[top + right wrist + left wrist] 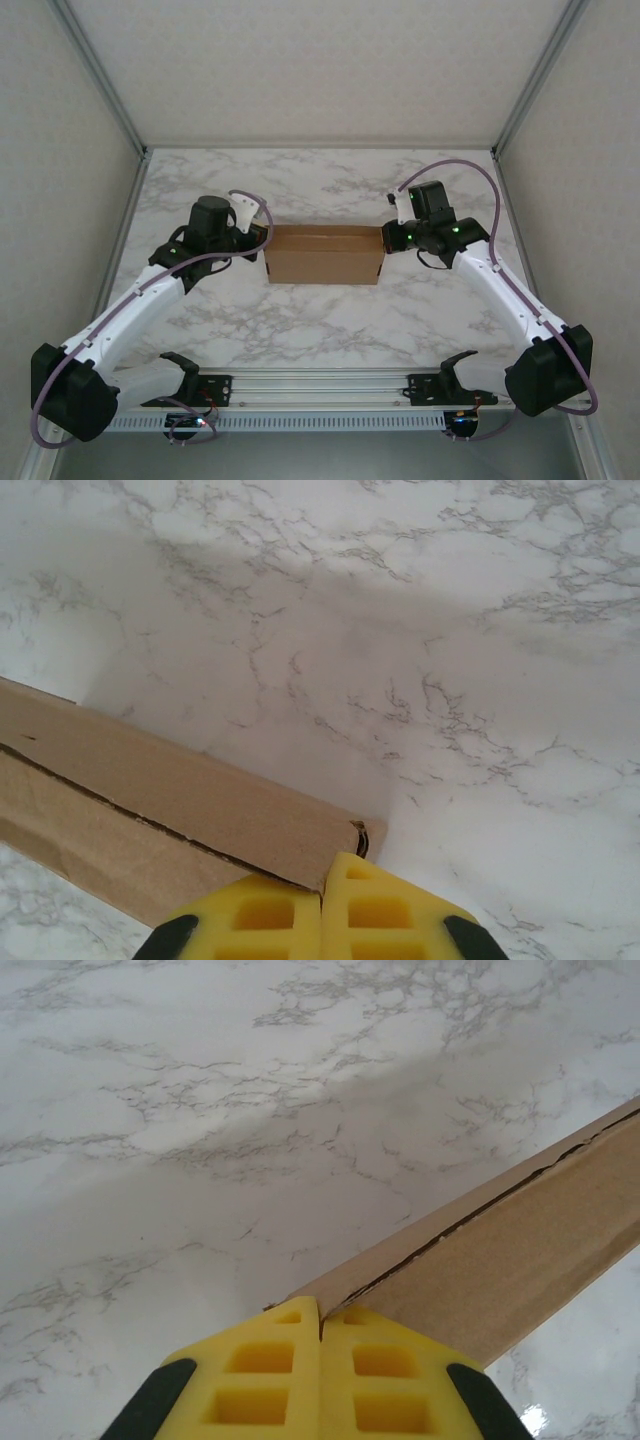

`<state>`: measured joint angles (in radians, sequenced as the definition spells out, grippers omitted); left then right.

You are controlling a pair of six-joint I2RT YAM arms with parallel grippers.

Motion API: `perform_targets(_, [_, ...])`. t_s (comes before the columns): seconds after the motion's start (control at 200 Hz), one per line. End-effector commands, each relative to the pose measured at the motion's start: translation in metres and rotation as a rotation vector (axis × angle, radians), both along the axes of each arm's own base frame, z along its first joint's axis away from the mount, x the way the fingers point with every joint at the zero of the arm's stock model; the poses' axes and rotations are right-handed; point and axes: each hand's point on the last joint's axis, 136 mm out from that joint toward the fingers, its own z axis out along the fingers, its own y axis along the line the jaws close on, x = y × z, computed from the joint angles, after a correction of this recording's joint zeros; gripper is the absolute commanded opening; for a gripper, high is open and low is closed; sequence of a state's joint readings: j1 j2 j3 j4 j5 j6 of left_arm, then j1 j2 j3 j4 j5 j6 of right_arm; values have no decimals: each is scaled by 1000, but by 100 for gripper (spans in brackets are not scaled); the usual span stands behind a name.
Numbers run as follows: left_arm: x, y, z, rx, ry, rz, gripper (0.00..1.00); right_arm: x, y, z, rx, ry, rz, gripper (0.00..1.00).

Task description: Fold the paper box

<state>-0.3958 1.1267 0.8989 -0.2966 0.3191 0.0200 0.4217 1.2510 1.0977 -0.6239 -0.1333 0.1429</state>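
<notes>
On the table (330,322), the paper box (324,254).

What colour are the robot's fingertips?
The fingertips are bright yellow, clearest in the left wrist view.

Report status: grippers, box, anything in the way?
Left gripper shut, tips at the paper box left end. Right gripper shut at its right end; grip unclear. Box a compact rectangle, mid-table. No obstruction seen.
</notes>
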Motion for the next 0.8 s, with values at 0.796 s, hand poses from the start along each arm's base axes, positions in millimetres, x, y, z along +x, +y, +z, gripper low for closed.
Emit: perform_targets(0.796, [14, -4, -8, -176, 132, 192, 0, 6, 12, 14, 138, 77, -155, 0])
